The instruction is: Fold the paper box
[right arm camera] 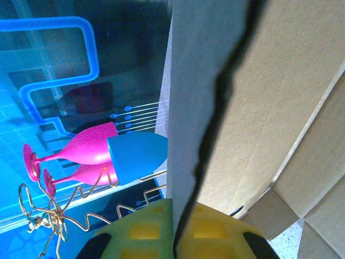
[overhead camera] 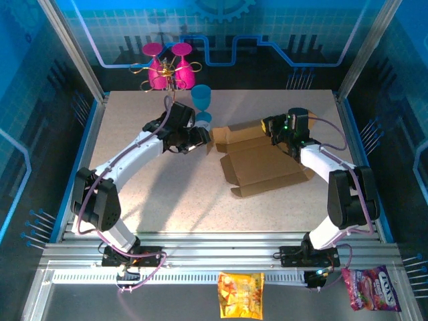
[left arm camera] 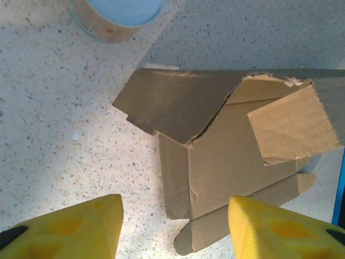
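The paper box [overhead camera: 264, 167] is a brown cardboard sheet lying partly folded at the right middle of the table, with its rear panel raised. My right gripper [overhead camera: 273, 129] is shut on that raised panel's top edge; in the right wrist view the yellow fingers [right arm camera: 145, 229] pinch the thin board [right arm camera: 280, 97] of the box [right arm camera: 180, 229]. My left gripper [overhead camera: 202, 139] hovers at the box's left end, open. In the left wrist view its gripper [left arm camera: 175, 232] frames the box's left wall and corner tab [left arm camera: 215, 167] without touching them.
A blue goblet [overhead camera: 201, 100] stands just behind my left gripper; its base [left arm camera: 118, 16] shows near the box. Pink glasses on a wire rack [overhead camera: 167, 67] sit at the back edge. Two snack packets [overhead camera: 241, 294] [overhead camera: 371, 287] lie in front of the arm bases.
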Available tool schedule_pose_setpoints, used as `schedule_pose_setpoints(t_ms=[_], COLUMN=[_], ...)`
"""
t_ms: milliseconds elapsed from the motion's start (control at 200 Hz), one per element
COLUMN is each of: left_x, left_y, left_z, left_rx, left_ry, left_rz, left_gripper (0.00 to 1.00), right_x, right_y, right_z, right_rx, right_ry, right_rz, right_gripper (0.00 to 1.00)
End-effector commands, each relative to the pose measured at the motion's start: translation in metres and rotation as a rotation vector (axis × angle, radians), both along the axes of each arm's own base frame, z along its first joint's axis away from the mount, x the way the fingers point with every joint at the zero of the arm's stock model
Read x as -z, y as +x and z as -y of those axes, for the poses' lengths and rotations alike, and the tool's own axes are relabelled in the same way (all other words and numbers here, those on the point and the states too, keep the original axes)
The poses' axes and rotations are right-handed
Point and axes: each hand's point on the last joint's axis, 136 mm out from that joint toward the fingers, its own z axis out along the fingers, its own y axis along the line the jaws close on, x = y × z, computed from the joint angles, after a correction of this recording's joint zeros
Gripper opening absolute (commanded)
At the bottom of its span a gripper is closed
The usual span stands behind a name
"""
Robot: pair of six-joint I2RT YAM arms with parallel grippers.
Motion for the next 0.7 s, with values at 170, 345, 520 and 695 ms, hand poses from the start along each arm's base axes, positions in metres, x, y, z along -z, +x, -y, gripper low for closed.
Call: schedule_pose_setpoints(t_ms=[170, 345, 520, 695], left_x=[-0.001, 0.007, 0.017, 0.018], left_y=[0.031, 0.044, 0.049, 0.048], left_z=[0.007, 0.019, 0.024, 0.032], left_rx=[0.154, 0.21, 0.198, 0.169], left_ry=[0.063, 0.082, 0.066, 0.025], left_rz=[0.071, 0.073, 0.061, 0.044], left_gripper=[0.51, 0.5, 0.37, 0.24], right_x=[0.019, 0.019, 0.023, 0.024], right_y=[-0.007, -0.006, -0.004, 0.005], right_z=[-0.005, -0.005, -0.006, -0.007], right_rx=[-0.039, -0.041, -0.044, -0.057], right_ry=[-0.018, -0.023, -0.025, -0.041], right_rz=[-0.047, -0.056, -0.052, 0.017], right_gripper=[0.0, 0.0, 0.0, 0.0])
